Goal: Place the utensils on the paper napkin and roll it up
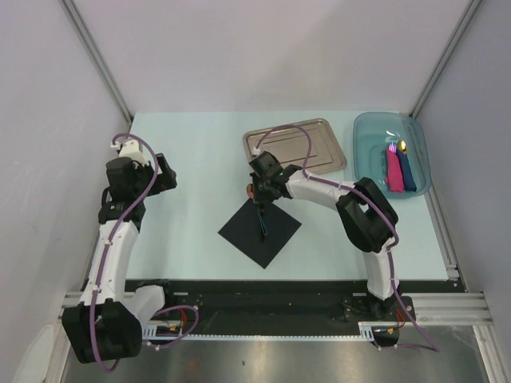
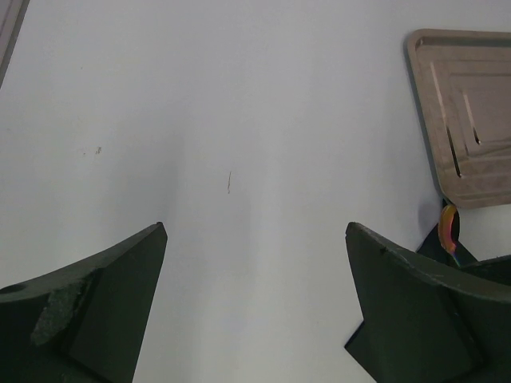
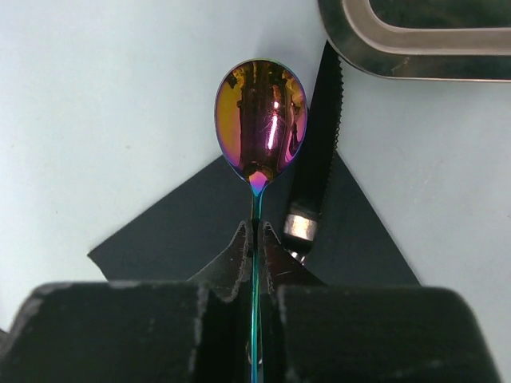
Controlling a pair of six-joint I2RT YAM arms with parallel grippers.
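Note:
The black paper napkin (image 1: 259, 232) lies as a diamond on the table's middle; it also shows in the right wrist view (image 3: 184, 227). My right gripper (image 1: 260, 195) is shut on the blue-handled spoon (image 3: 261, 120), whose shiny orange-red bowl points past the napkin's far corner; in the right wrist view the gripper (image 3: 255, 235) pinches the thin handle. The dark knife (image 3: 315, 159) lies on the napkin just right of the spoon, its serrated blade reaching toward the tray. My left gripper (image 1: 168, 177) is open and empty at the table's left; in the left wrist view it (image 2: 255, 239) faces bare table.
A steel tray (image 1: 294, 147) sits behind the napkin. It also shows in the left wrist view (image 2: 471, 120) and the right wrist view (image 3: 415, 40). A clear blue bin (image 1: 391, 152) at the back right holds a pink roll (image 1: 394, 171) and a dark blue roll (image 1: 408, 171).

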